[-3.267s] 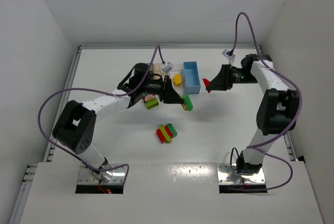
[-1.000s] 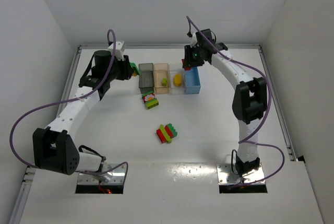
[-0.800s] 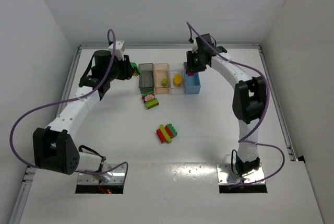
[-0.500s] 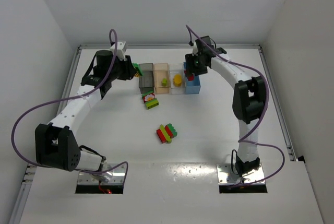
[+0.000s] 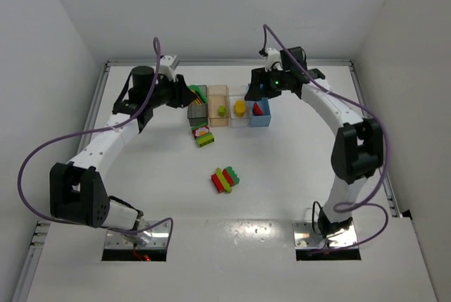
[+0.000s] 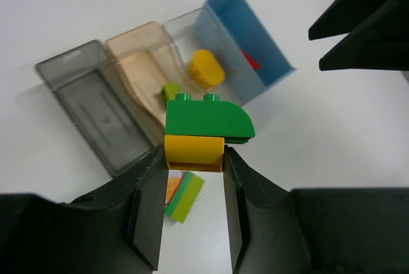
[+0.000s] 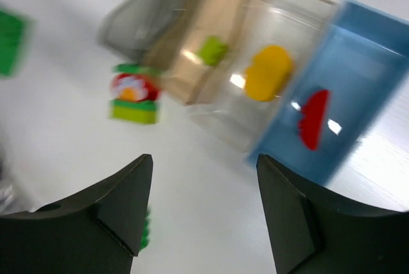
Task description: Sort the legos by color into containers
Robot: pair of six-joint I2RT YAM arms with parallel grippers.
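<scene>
L end effector (image 6: 193, 156) is clamped on a two-brick stack. The yellow plastic lego brick (image 6: 193, 151) sits between the fingers, w/ a dark green curved-top lego brick (image 6: 208, 121) stuck on top, studs up in the wrist view. The stack is off the white table (image 5: 296, 168), in the air. In the top view it's by the far end of the dark grey translucent plastic bin (image 6: 96, 117); I can't tell whether it's actually over that bin.

R end effector (image 7: 203, 167): fingers apart, nothing between them. It hovers above the bin row near the blue end. R wrist view is blurred.

Bins stand side by side in one row, walls touching. Order from my L arm's side:
- dark grey
- tan plastic bin (image 6: 137, 47), holding a small lime green lego piece (image 6: 170, 90)
- clear plastic bin (image 6: 182, 28), holding a rounded yellow lego piece (image 6: 206, 68)
- blue plastic bin (image 6: 235, 22), holding a red lego piece (image 7: 314, 121)

Loose on the table:
- small mixed lego stack (image 5: 204, 135) (lime green, red, some yellow), just on the near side of the grey/tan bins
- larger clump of red, yellow and green lego bricks (image 5: 226, 179), stuck together, well apart from the bins, toward the arm bases
</scene>
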